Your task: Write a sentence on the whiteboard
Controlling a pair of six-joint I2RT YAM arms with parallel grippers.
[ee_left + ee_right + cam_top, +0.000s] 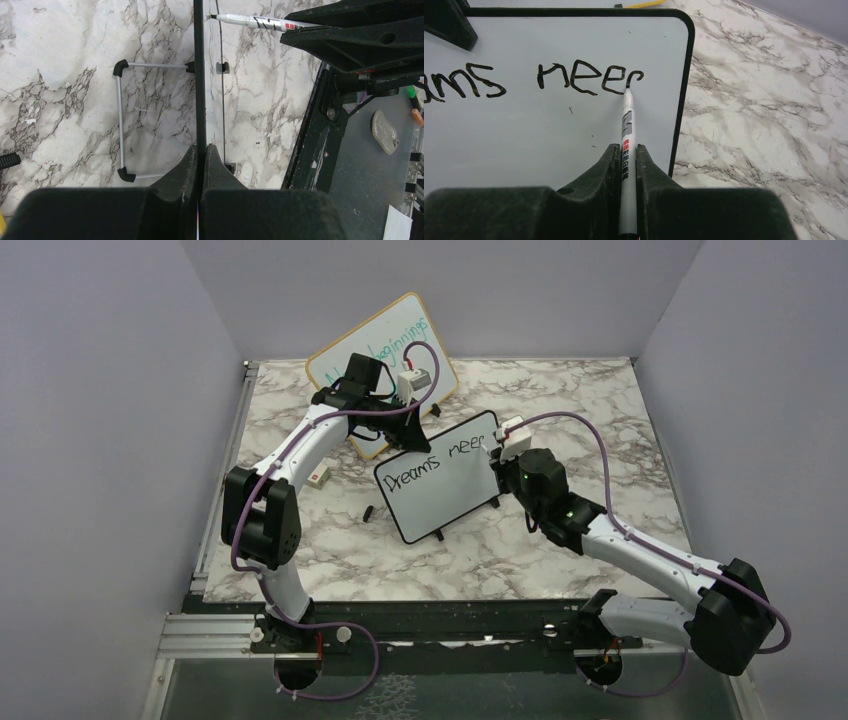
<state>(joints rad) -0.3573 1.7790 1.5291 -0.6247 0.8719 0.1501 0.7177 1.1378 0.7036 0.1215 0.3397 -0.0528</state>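
The small black-framed whiteboard (440,498) stands tilted in mid table. Black marker letters (440,455) on its top line read "Dreams nee" plus a partly drawn last letter; the right wrist view shows them close up (574,77). My left gripper (413,433) is shut on the whiteboard's top edge, seen edge-on in the left wrist view (199,75) between the fingertips (201,147). My right gripper (626,147) is shut on a white marker (628,125). The marker's tip touches the board (524,135) at the last stroke, near the right frame. The marker also shows in the left wrist view (250,21).
A larger wood-framed board with teal handwriting (385,340) leans at the back behind the left arm. A small white block (320,477) and a black cap (369,511) lie left of the whiteboard. The board's wire stand (120,115) rests on the marble.
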